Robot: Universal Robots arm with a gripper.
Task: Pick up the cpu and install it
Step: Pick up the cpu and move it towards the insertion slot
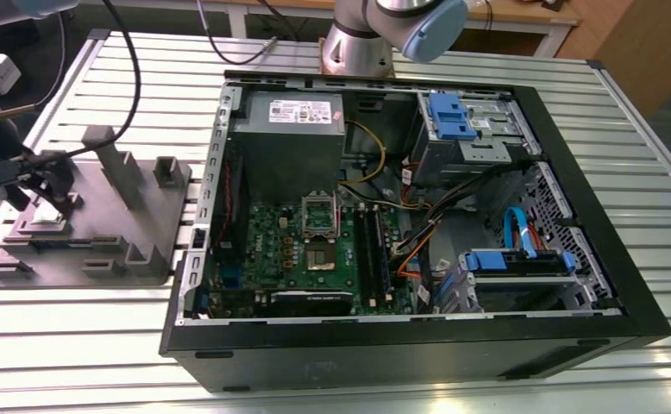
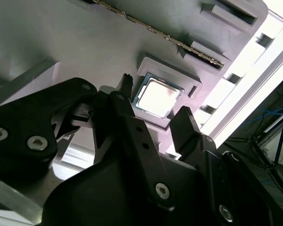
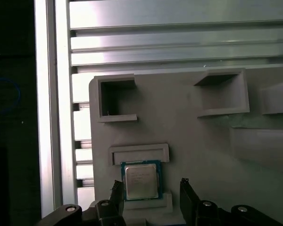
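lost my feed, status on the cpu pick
Gripper open, straddling the cpu. Cpu flat in its grey tray pocket, not lifted. Tray lips on its other two sides.

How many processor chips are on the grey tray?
1. The chip sits in a shallow holder on the tray, with the open gripper straddling it; raised blocks may hide others.

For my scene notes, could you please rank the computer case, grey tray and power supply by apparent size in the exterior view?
1. computer case, by far the largest
2. grey tray
3. power supply, the smallest
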